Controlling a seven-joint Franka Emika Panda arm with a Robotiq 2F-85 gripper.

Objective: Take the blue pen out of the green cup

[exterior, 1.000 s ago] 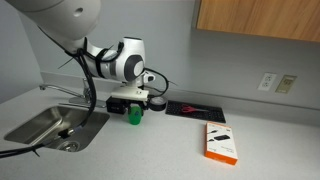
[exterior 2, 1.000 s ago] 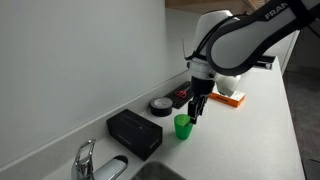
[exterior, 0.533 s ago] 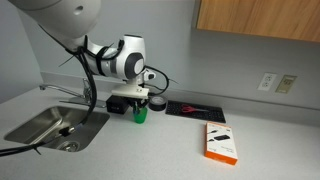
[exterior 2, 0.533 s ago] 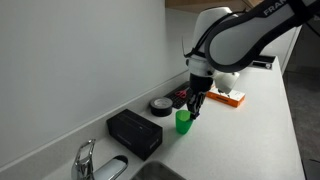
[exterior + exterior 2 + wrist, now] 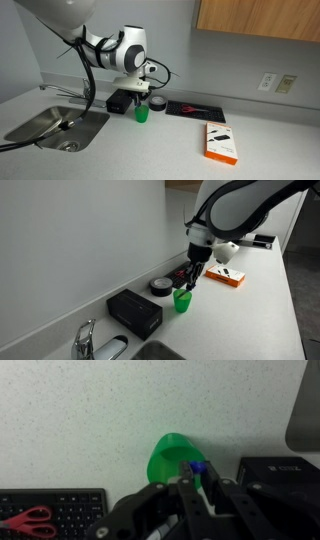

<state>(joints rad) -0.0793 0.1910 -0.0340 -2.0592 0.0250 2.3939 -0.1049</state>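
Note:
The green cup (image 5: 141, 114) (image 5: 182, 301) stands upright on the white counter by the back wall. My gripper (image 5: 140, 98) (image 5: 192, 279) hangs straight above its mouth. In the wrist view the cup (image 5: 168, 458) sits just beyond the fingers (image 5: 213, 485), and the blue pen (image 5: 199, 465) shows as a small blue end pinched between the fingertips over the cup's rim. The gripper (image 5: 199, 472) is shut on it. The rest of the pen is hidden by the fingers, but the second exterior view shows its thin dark shaft slanting into the cup.
A black box (image 5: 120, 101) (image 5: 135, 312) lies beside the cup, with a sink (image 5: 55, 125) and faucet (image 5: 85, 338) beyond it. A black keyboard (image 5: 193, 108) (image 5: 60, 510) carries red scissors (image 5: 25, 520). A round black object (image 5: 160, 285) and an orange box (image 5: 221, 141) (image 5: 225, 276) lie farther along.
The jaws have closed on the pen's top. The gripper has since risen a little above the cup.

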